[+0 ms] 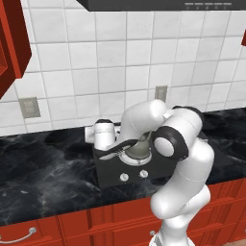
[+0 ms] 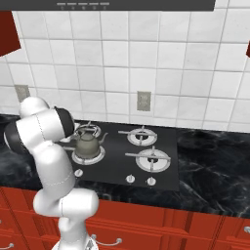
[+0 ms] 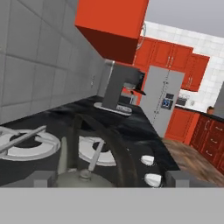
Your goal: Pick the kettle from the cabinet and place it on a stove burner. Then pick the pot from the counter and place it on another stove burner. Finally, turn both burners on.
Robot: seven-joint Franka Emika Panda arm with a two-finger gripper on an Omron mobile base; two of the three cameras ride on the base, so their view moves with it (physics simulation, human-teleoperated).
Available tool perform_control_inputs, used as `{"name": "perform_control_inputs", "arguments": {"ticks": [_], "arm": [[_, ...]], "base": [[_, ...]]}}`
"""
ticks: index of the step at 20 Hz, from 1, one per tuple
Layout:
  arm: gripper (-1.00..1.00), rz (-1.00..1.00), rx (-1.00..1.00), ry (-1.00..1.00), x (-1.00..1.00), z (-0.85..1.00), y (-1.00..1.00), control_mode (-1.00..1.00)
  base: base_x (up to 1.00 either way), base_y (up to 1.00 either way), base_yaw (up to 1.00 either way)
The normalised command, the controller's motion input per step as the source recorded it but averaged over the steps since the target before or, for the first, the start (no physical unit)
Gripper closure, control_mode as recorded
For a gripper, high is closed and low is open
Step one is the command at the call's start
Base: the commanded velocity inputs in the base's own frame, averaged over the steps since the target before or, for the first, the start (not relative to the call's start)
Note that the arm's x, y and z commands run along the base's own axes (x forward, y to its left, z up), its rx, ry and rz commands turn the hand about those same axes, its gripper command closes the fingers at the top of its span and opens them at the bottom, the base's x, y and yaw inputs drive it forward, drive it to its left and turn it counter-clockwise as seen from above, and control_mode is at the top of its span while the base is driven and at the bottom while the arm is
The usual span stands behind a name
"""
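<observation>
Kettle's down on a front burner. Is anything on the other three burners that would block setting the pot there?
Nothing visible. The kettle sits on the front left burner; the two right burners are bare. The back left burner is partly hidden behind the arm, but what shows is bare.

The white arm (image 1: 185, 192) rises from its base, bends at a dark elbow joint and folds forward and down toward the kettle (image 2: 88, 144). Its hand (image 3: 105, 177) sits sideways just left of the kettle, the two dark fingertips (image 3: 43, 178) standing wide apart on either side of the kettle's black arched handle, not clamping it
</observation>
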Motion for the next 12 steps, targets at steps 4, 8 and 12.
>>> {"name": "perform_control_inputs", "arguments": {"ticks": [4,8,12], "arm": [[-1.0,-0.02,0.0,0.0,-0.32,-0.15,0.27,-1.0],[-1.0,-0.01,0.0,0.0,-0.15,-0.18,0.48,-1.0],[-1.0,0.0,0.0,0.0,-0.01,-0.15,0.53,-1.0]], "base": [[0.0,0.0,0.0],[0.0,0.0,0.0],[0.0,0.0,0.0]]}}
